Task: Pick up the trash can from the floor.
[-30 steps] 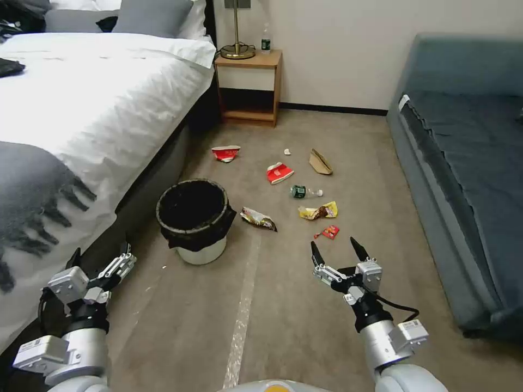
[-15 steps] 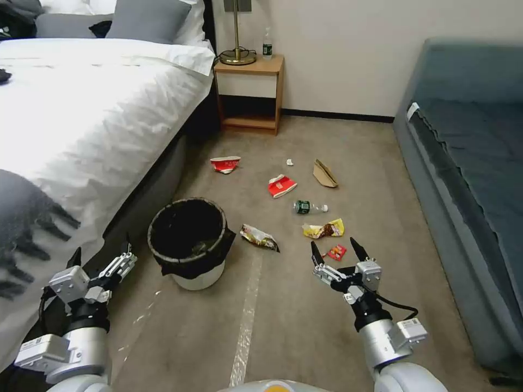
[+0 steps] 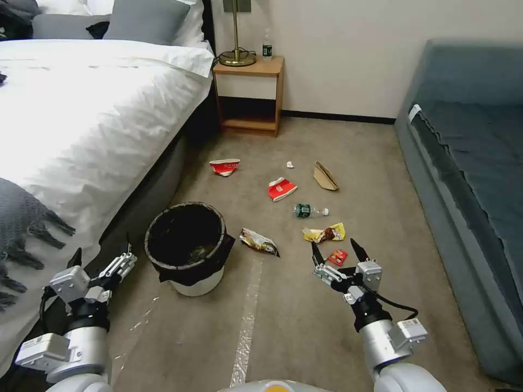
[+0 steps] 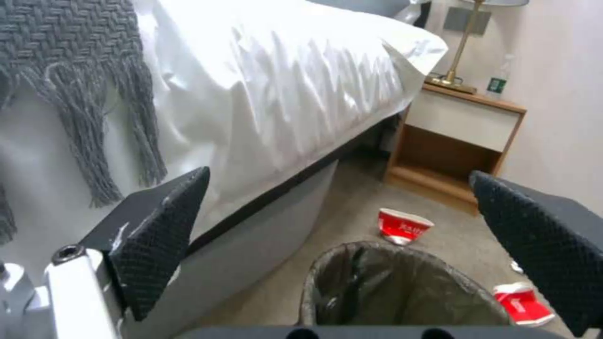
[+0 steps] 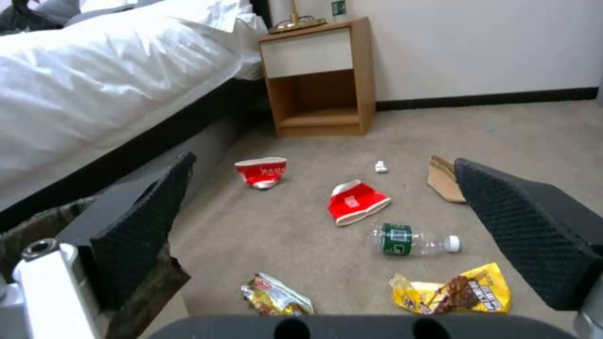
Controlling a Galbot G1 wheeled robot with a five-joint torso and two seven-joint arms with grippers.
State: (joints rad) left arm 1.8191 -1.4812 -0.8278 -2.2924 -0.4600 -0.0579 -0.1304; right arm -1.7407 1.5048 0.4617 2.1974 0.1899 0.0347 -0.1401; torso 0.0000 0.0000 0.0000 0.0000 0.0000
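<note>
The bed (image 3: 81, 109) fills the left side, and the trash can (image 3: 188, 247) stands on the floor (image 3: 305, 326) just beside its base, upright. This looks like the approach step — nothing is held yet. The left gripper (image 3: 101, 256) hovers near the can's rim, fingers spread; the right gripper (image 3: 339, 249) hangs well apart, also spread (litter lies beyond it). Next calls for reaching the rim. The can's white wall is mostly hidden under the liner.
</note>
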